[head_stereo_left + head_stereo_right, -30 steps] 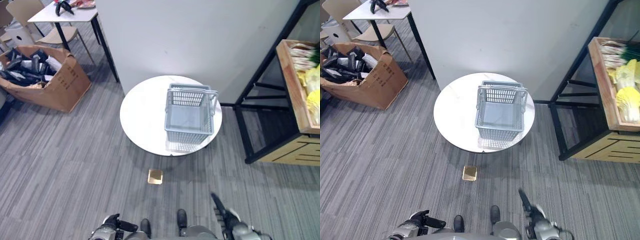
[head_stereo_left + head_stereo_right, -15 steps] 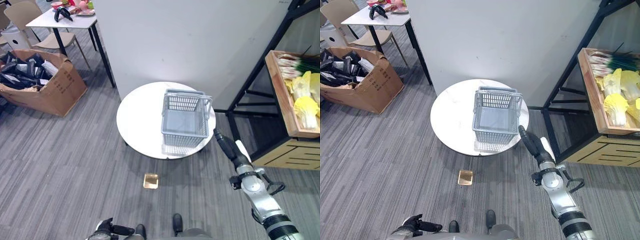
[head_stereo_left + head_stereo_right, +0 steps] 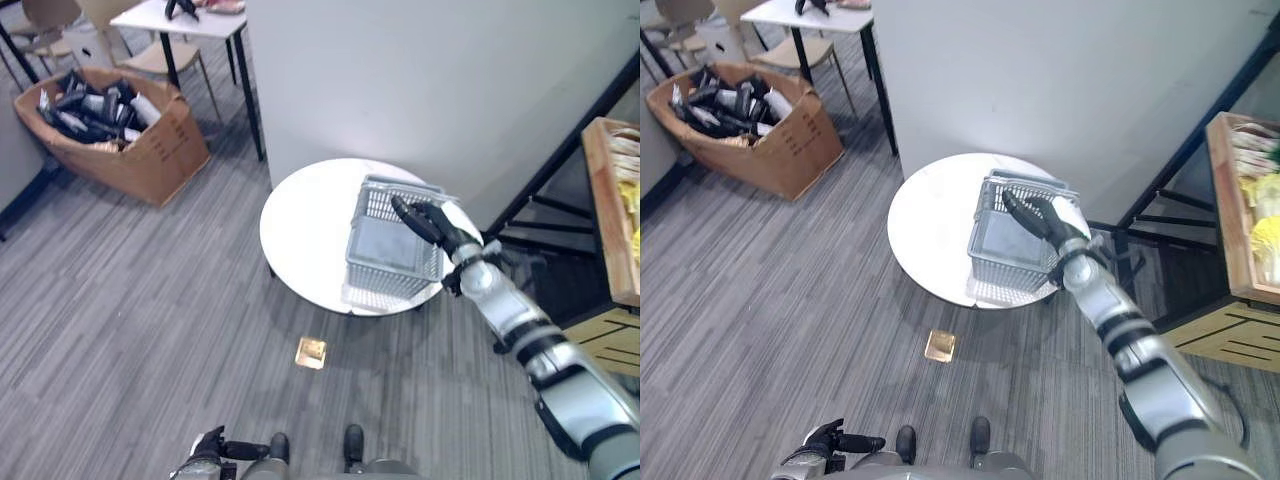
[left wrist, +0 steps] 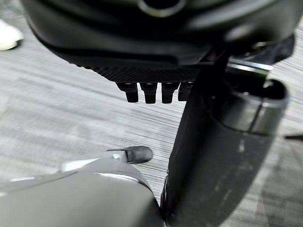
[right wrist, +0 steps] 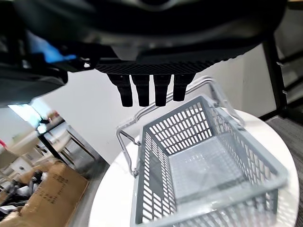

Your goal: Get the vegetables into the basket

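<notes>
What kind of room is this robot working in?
Probably an office or lab set up as a mock shop: grey carpet, a shopping basket on a round table, a vegetable shelf, and a cardboard box of clutter.

Even bright light from above; soft shadow under basket (image 3: 393, 250) on table (image 3: 305, 228). Wrist views blurry near fingers (image 5: 147, 90).

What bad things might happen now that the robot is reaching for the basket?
The right robot hand hovers open over the grey plastic basket, which sits near the round white table's edge, so a nudge might push it off. Its wire handle stands raised and could snag the fingers. The basket is empty; the vegetables sit on the wooden shelf apart.
</notes>
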